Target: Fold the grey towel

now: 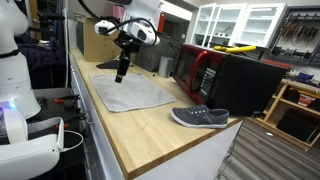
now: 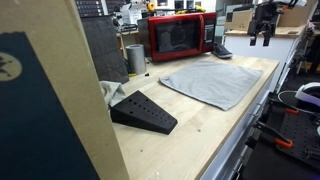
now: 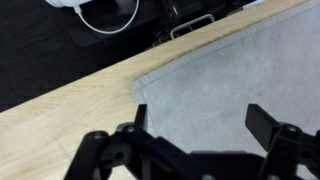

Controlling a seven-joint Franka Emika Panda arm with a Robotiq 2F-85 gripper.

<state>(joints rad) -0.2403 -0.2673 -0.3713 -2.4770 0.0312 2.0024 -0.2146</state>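
Observation:
The grey towel (image 1: 130, 95) lies flat and spread out on the wooden table; it shows in both exterior views (image 2: 212, 80). In the wrist view the towel (image 3: 230, 70) fills the right half, with one corner near the table's edge. My gripper (image 1: 120, 74) hangs well above the towel near that corner, also seen in an exterior view (image 2: 263, 36). In the wrist view the gripper (image 3: 200, 125) has its two fingers wide apart over the cloth, with nothing between them.
A red microwave (image 2: 180, 35) stands at the back. A grey shoe (image 1: 200, 117) lies next to the towel. A black wedge-shaped block (image 2: 145, 110) and a metal cup (image 2: 135, 58) sit further along. The table edge (image 3: 90, 85) runs close to the towel's corner.

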